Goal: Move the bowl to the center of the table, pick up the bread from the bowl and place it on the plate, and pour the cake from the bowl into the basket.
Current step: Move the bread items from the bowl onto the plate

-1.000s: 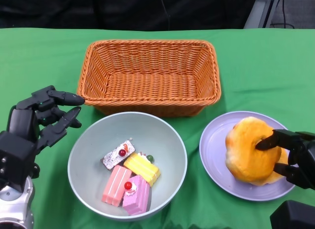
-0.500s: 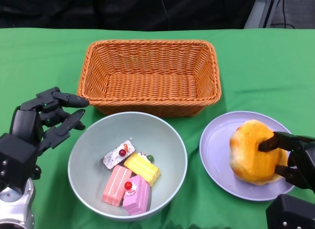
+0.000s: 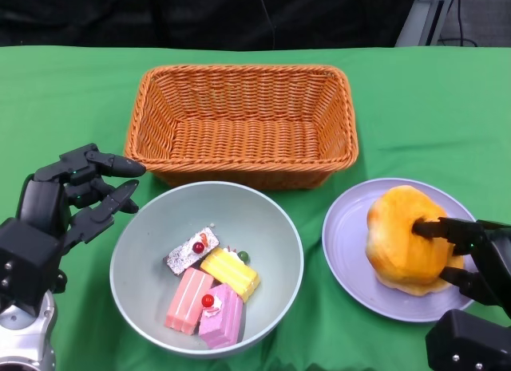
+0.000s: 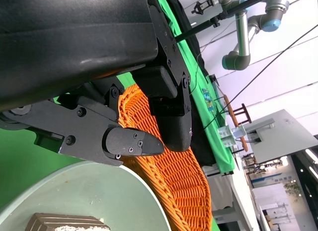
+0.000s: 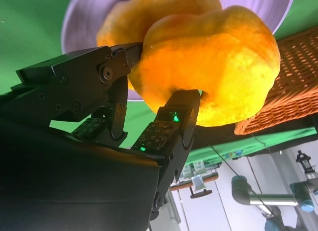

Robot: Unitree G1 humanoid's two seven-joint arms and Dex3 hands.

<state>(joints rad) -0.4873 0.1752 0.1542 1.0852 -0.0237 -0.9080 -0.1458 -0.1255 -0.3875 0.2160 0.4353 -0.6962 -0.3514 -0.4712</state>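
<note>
four cakes [image 3: 206,285] in bowl [image 3: 271,219], right hand [image 3: 471,255] gripping bread [image 3: 399,239] on plate [image 3: 347,243]

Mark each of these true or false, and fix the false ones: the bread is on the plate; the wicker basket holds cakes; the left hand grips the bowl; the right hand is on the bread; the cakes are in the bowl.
1. The round golden bread lies on the lavender plate. True.
2. The orange wicker basket holds cakes. False: it is empty.
3. The black left hand grips the pale green bowl. False: it hovers beside the rim with fingers apart, holding nothing.
4. The black right hand has its fingers on the bread. True; the right wrist view shows them pressed into it.
5. The pink, yellow and brown cakes lie in the bowl. True.
</note>
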